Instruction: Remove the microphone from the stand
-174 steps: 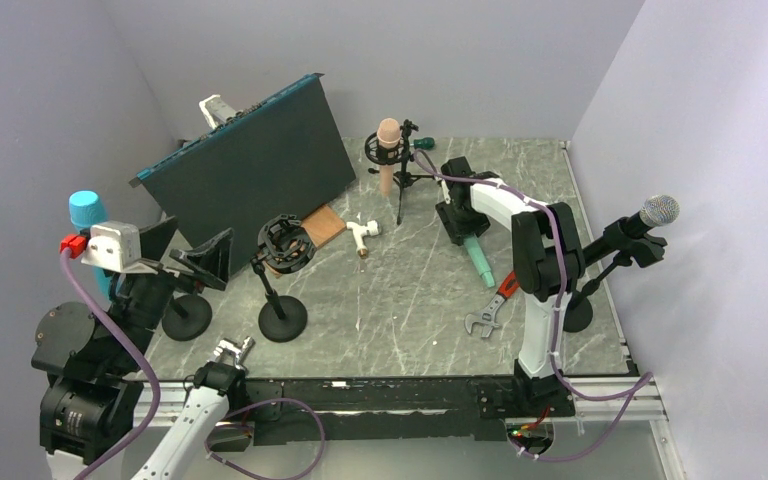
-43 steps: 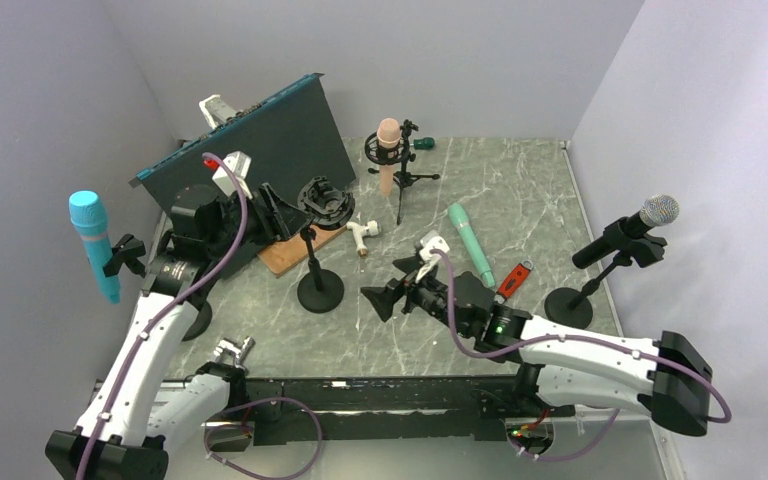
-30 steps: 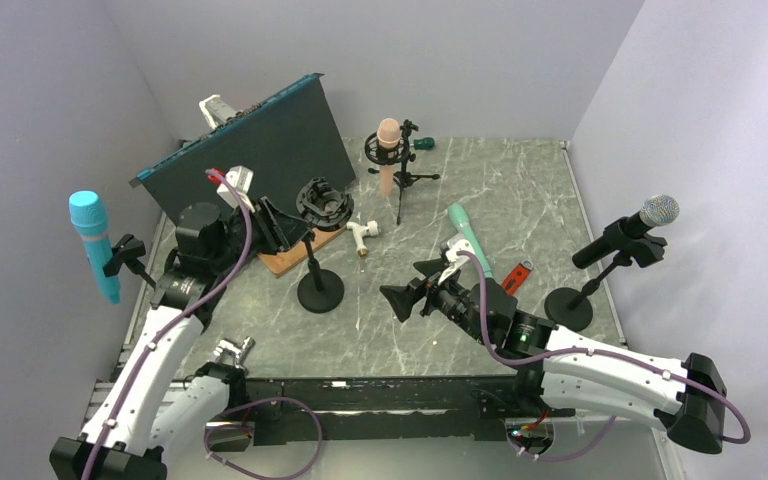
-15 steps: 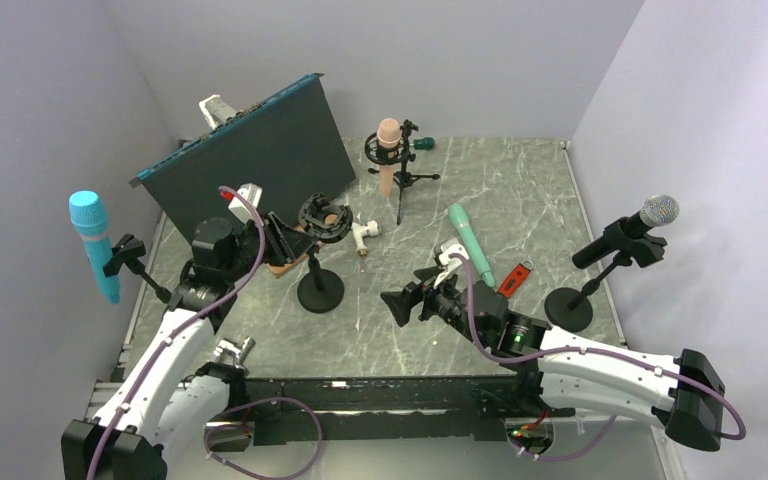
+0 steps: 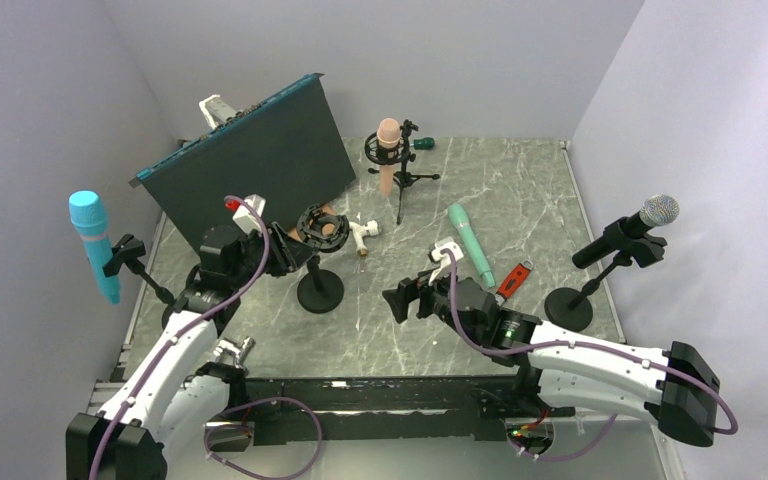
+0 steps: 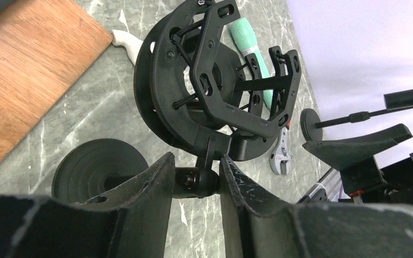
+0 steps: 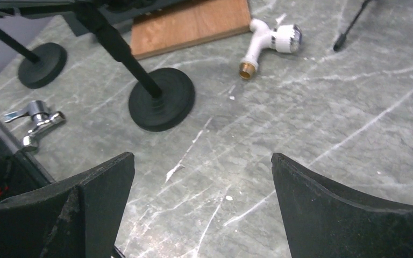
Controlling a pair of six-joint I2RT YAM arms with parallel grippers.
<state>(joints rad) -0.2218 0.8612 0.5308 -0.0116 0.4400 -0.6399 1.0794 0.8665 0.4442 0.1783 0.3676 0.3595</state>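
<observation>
An empty black shock mount (image 5: 321, 224) tops a round-based stand (image 5: 320, 292) in the middle left. My left gripper (image 5: 293, 256) is shut on the small joint knob (image 6: 196, 181) just below that mount (image 6: 215, 80). A green microphone (image 5: 470, 243) lies flat on the table, right of the stand. My right gripper (image 5: 401, 299) hovers open above bare table, its fingers (image 7: 107, 183) wide apart and holding nothing. Other microphones sit in stands: a pink one (image 5: 388, 148) at the back, a blue one (image 5: 91, 238) far left, a silver-headed one (image 5: 641, 225) far right.
A dark panel (image 5: 245, 165) leans at the back left, with a wooden board (image 6: 27, 80) beneath it. A white tap (image 5: 363, 232), a red-handled wrench (image 5: 518, 277) and a chrome handle (image 7: 35, 121) lie on the marble table (image 5: 530, 190).
My left arm has come down and in towards the middle, tightening on the stand's joint, and the shock mount has tipped lower. The right gripper has moved up and towards the near edge, now wide open.
</observation>
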